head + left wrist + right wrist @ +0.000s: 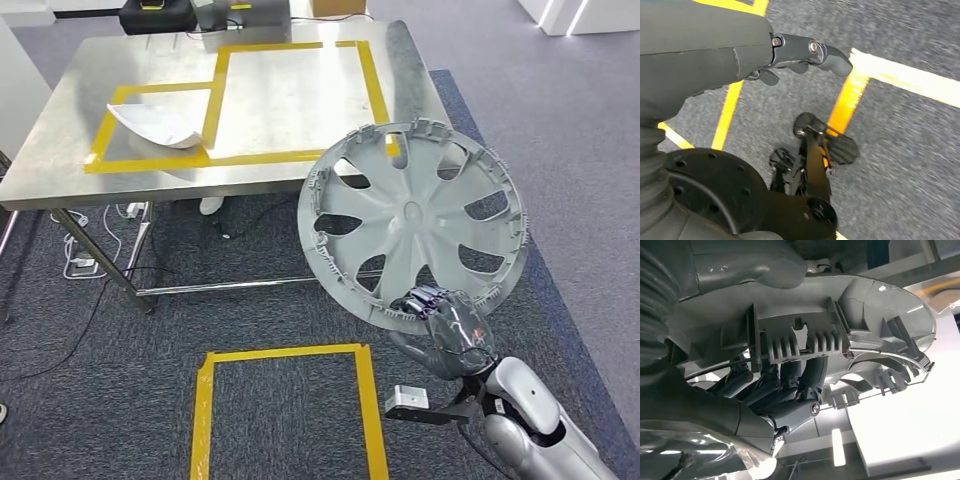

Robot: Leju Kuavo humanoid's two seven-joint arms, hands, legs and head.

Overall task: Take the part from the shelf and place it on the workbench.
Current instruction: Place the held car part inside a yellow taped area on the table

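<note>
We see our right hand (451, 322) gripping a grey wheel cover (413, 222) by the near part of its rim, holding it up in the air in front of us with its ribbed inner face turned toward the head camera. The wheel cover hangs over the dark carpet (68, 400) just off the near right corner of the steel worktop (68, 120), and its far edge overlaps that corner in the head view; it is not resting on anything. In the right wrist view the dark fingers (791, 390) curl up under the rim's moulded clips while the thick thumb lies across the other side, so the hold is a firm clamp on the rim.

On the worktop, yellow tape (294, 100) marks out two joined rectangles, and a curved white sheet-like part (158, 122) lies on the left one. A black case and a grey one sit at the far edge. A yellow tape square (283, 352) is marked on the carpet near us.

Our left hand (806, 52) hangs over the carpet and yellow floor tape (904, 77), holding nothing; its fingers look stretched out, loosely together.
</note>
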